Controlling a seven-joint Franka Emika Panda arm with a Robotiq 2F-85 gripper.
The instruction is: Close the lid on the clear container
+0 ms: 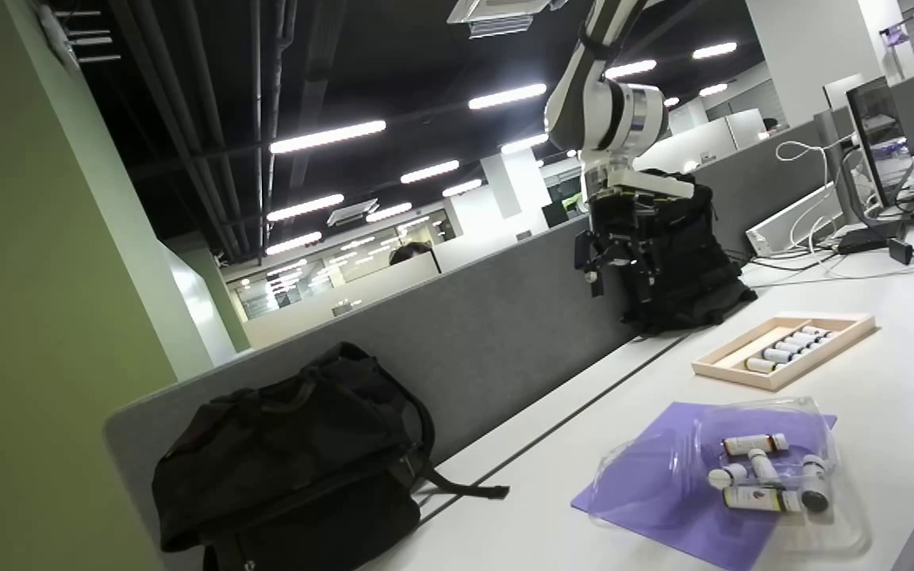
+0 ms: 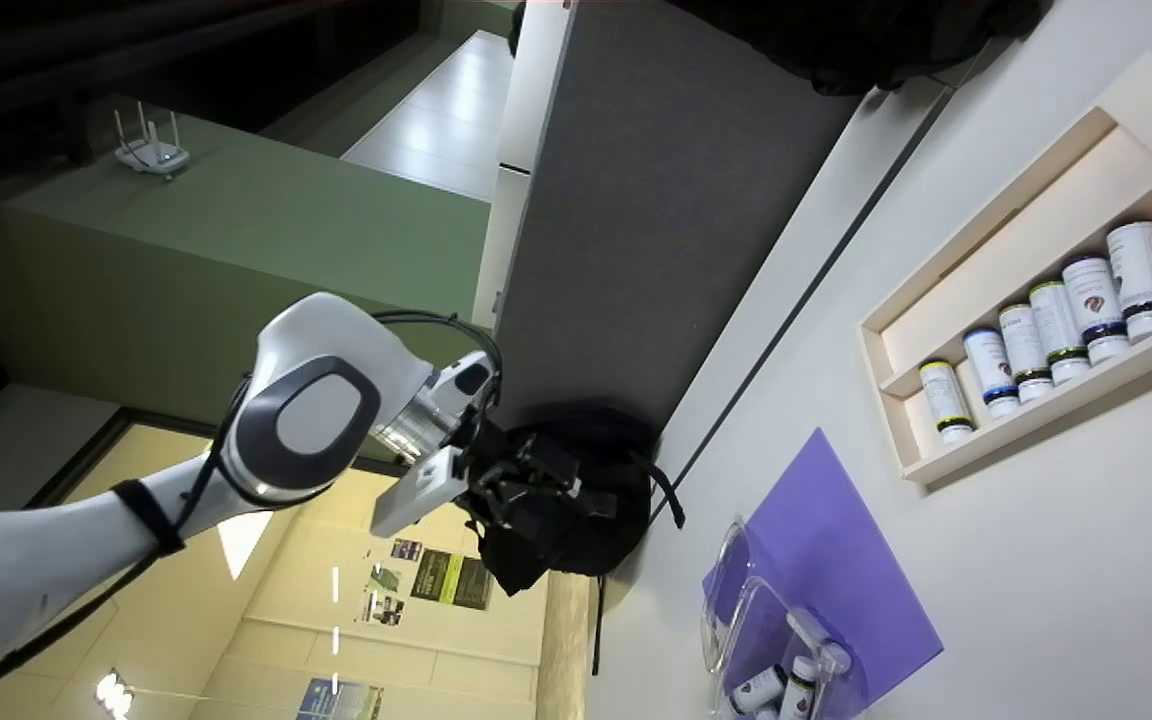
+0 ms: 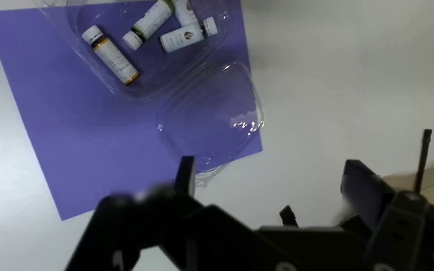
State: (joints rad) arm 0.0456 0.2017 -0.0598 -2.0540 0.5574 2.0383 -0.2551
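Note:
The clear container (image 1: 850,519) stands with its lid folded back, several small white-labelled bottles lying inside. It also shows in an exterior view (image 2: 758,625), cut off by the lower edge, and at the top of the wrist view (image 3: 147,88). The transparent lid (image 1: 635,484) lies out flat beside the container, mostly over a purple sheet. The lid also shows in an exterior view (image 2: 721,590) and in the wrist view (image 3: 209,120). My gripper (image 3: 269,165) is open and empty, high above the table. In the wrist view its left finger overlaps the lid's outer corner. The gripper shows in both exterior views (image 1: 620,277) (image 2: 581,490).
The purple sheet (image 3: 89,146) lies under the container and lid. A wooden tray (image 1: 731,373) with a row of bottles stands near it. Black backpacks (image 1: 282,452) (image 1: 687,270) lean on the grey partition (image 1: 520,333). A monitor (image 1: 881,143) and cables are at the far end.

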